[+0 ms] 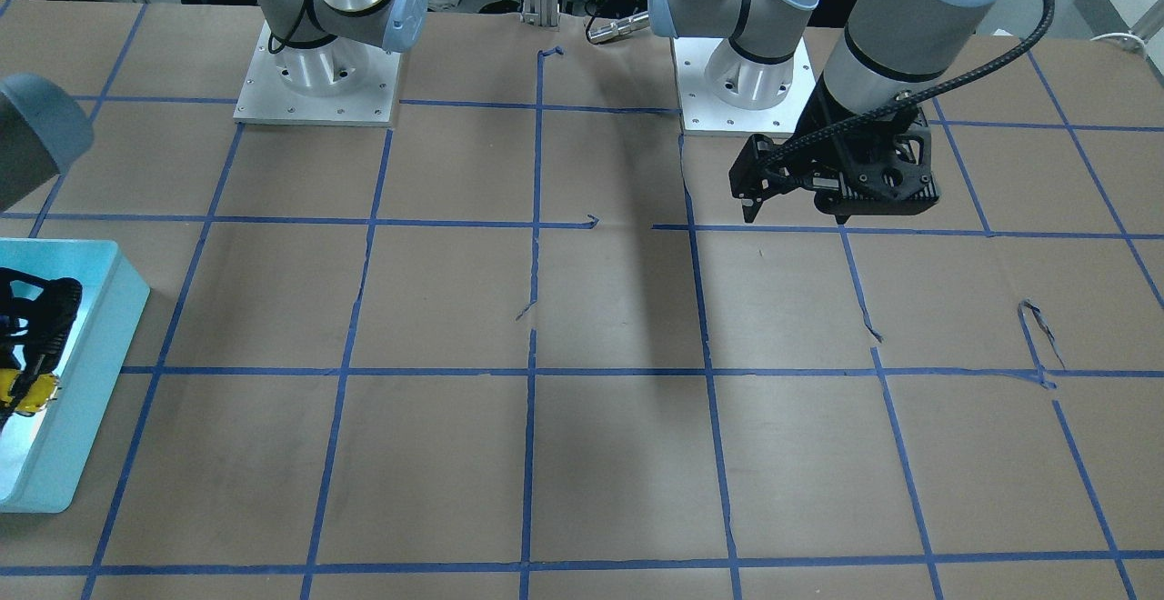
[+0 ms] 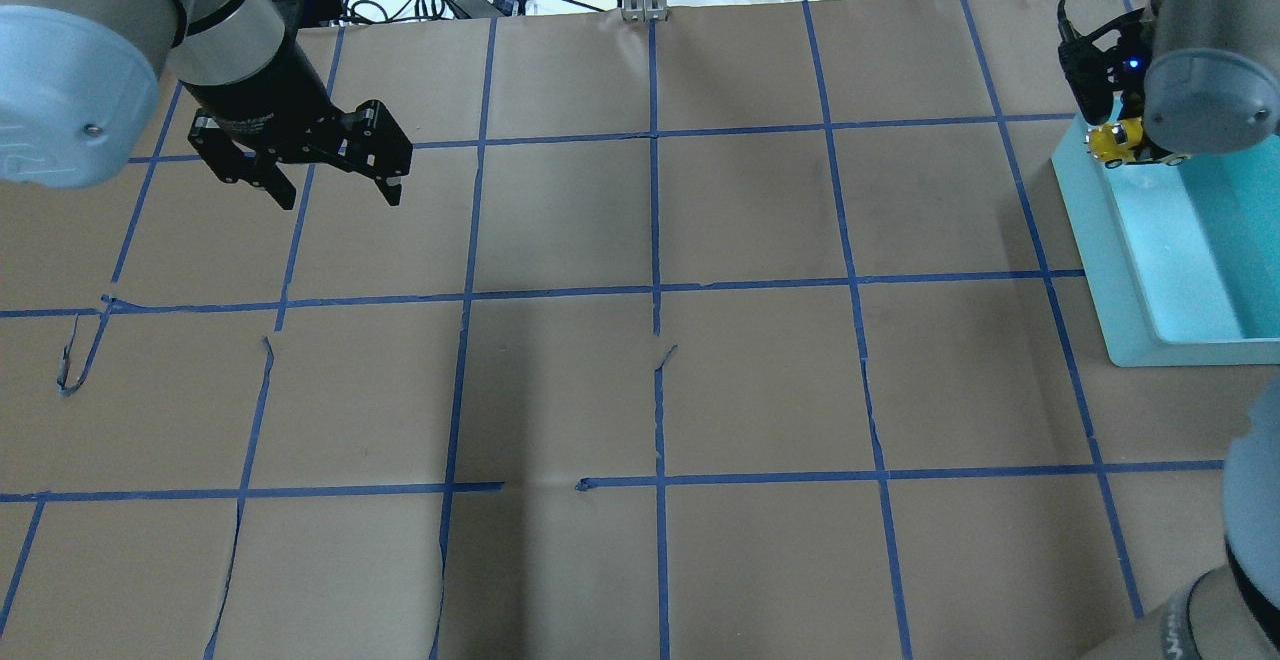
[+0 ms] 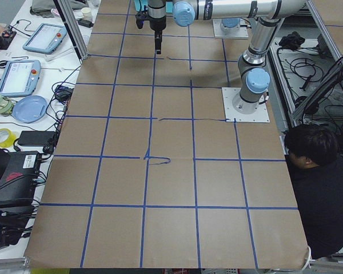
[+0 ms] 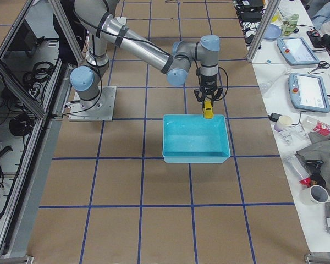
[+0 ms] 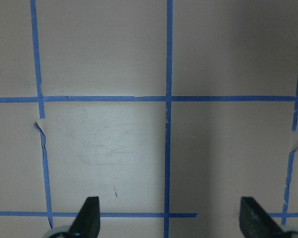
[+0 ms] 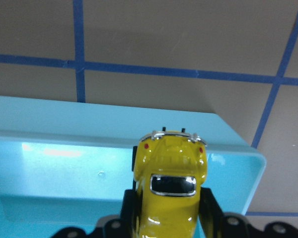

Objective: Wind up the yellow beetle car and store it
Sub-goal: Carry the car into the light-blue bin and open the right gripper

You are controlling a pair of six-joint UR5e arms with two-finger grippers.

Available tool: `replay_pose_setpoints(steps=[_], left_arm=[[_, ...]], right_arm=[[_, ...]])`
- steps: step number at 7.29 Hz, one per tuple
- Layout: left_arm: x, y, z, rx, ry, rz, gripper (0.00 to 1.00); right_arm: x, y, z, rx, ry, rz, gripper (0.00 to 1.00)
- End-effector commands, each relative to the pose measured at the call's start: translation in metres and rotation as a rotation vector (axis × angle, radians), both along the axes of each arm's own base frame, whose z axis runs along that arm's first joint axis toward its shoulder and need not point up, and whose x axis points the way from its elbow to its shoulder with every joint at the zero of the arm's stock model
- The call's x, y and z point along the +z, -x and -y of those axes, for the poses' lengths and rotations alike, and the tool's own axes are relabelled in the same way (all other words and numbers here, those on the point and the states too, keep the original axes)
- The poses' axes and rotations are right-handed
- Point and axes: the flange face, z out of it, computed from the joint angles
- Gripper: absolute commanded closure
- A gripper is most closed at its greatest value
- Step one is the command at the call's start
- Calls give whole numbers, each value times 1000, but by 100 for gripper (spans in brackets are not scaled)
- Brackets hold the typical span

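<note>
Right gripper (image 6: 170, 210) pinches the yellow beetle car (image 6: 171, 166) apparently just above the bin (image 6: 64, 119) for release; left gripper (image 5: 170, 218) gapes, idle.

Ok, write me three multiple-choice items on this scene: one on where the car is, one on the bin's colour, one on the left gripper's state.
1. Where is the car?
A. on the table
B. in the right gripper, over the bin
C. on the bin's floor

2. What colour is the bin?
A. turquoise
B. red
C. white

3. The left gripper is:
A. shut on the car
B. open and empty
C. shut and empty

Key: 1 B, the right gripper clamps the car's sides above the bin; 2 A, its walls and floor are turquoise; 3 B, its jaws stand wide apart with nothing between them.
</note>
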Motion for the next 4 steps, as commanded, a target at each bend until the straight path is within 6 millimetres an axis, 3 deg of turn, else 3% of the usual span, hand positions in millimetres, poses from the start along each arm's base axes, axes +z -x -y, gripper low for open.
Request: replay_pose_setpoints(steps=[1,2,3,4], left_arm=[[-3,0,2,-2,-5,4,0],[-3,-2,2,-4,-6,31,0],[-3,-4,1,-3,-8,51,0],[-6,-4,3,-4,-12,50,0]], right_arm=[[-50,63,-9,-62,-24,31,100],[-81,84,-12,-72,-35,24,100],[-101,85,-13,-68,-48,28,100],[-108,84,-16,-70,-63,43,62]])
